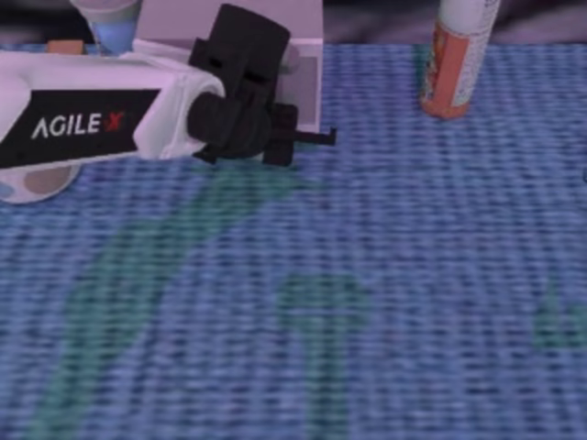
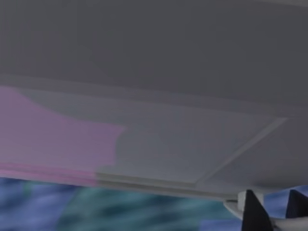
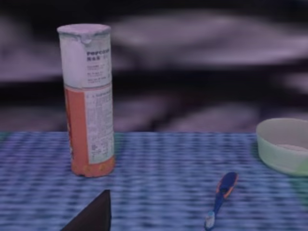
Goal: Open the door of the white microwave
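The white microwave stands at the table's far edge, left of centre, and my left arm covers much of it. Its door faces the front. In the left wrist view the door's grey window fills the picture at close range, with a pinkish tint on its left side. My left gripper hangs just in front of the door's lower right corner. Its dark fingertips stand apart with blue cloth between them, and a small white piece of the door's edge sits beside one. My right gripper shows only as a dark tip, off the top view.
An orange and white canister stands upright at the back right. A blue toothbrush and a pale green bowl lie to the right of it in the right wrist view. A pale cup stands at the back left. Blue woven cloth covers the table.
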